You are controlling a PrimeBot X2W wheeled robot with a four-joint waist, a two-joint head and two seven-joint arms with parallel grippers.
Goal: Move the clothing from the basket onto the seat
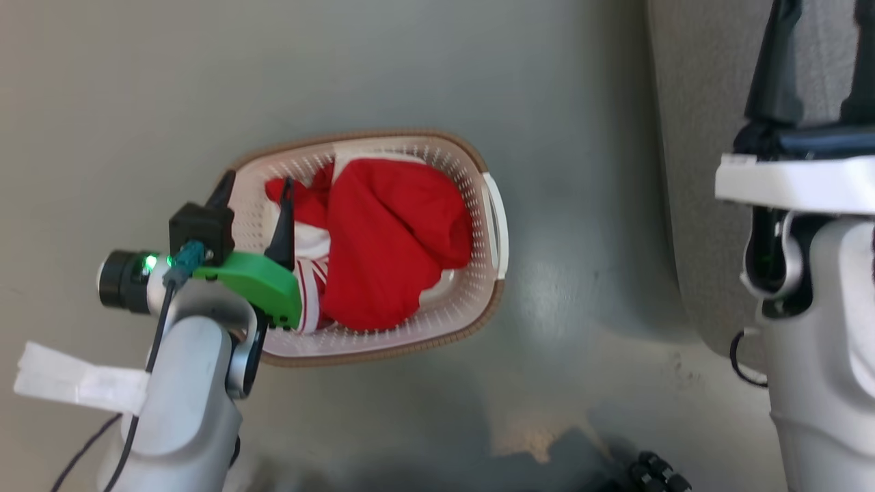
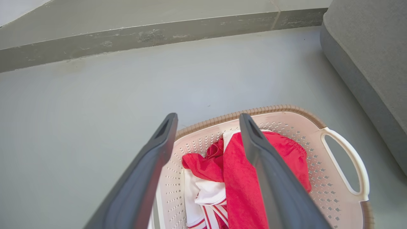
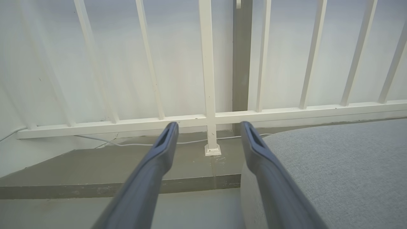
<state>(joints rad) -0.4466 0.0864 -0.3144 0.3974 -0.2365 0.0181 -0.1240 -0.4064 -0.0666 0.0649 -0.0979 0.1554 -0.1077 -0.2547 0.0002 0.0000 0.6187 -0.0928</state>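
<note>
Red clothing (image 1: 393, 239) with white stripe trim fills the basket (image 1: 472, 304).

No legible text, number, brand or sign found in any view. The clothing (image 1: 389, 239) in the basket (image 1: 383, 134) shows plain red cloth and white stripe trim, with no characters that can be made out. The white strip (image 1: 75, 379) at the lower left of the head view is too blurred to tell whether it bears writing.
</note>
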